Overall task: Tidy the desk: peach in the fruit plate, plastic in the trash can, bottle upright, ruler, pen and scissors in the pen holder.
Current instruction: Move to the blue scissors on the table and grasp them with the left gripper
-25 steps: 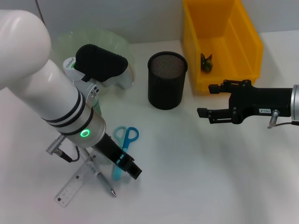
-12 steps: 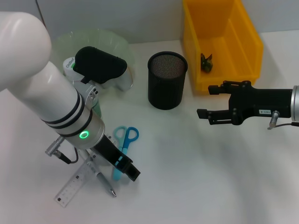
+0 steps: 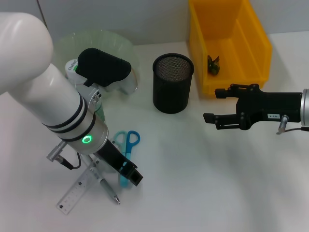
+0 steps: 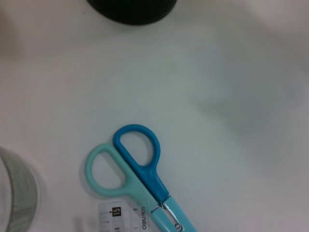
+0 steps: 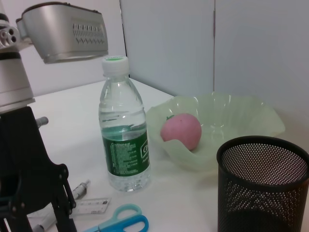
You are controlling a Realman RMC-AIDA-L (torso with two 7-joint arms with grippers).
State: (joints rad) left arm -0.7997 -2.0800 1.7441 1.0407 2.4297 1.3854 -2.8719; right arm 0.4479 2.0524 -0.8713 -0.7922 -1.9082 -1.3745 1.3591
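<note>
On the left of the table (image 3: 203, 183), the ruler (image 3: 77, 192) and pen (image 3: 107, 187) lay flat beside the left gripper (image 3: 130, 177), which sat low over the blades of the scissors (image 3: 126, 145); its jaws were open. Behind stood the bottle (image 5: 123, 126), upright, near the fruit plate (image 5: 231, 121) holding the peach (image 5: 180, 131). Farther right stood the pen holder (image 3: 173, 83), then the trash can (image 3: 227, 41). The right gripper (image 3: 212, 105) hovered with jaws wide, holding nothing.

Two-tone blue scissors (image 4: 137, 176), black mesh pen holder (image 3: 173, 82), yellow bin (image 3: 231, 43), pink peach (image 5: 180, 131).
</note>
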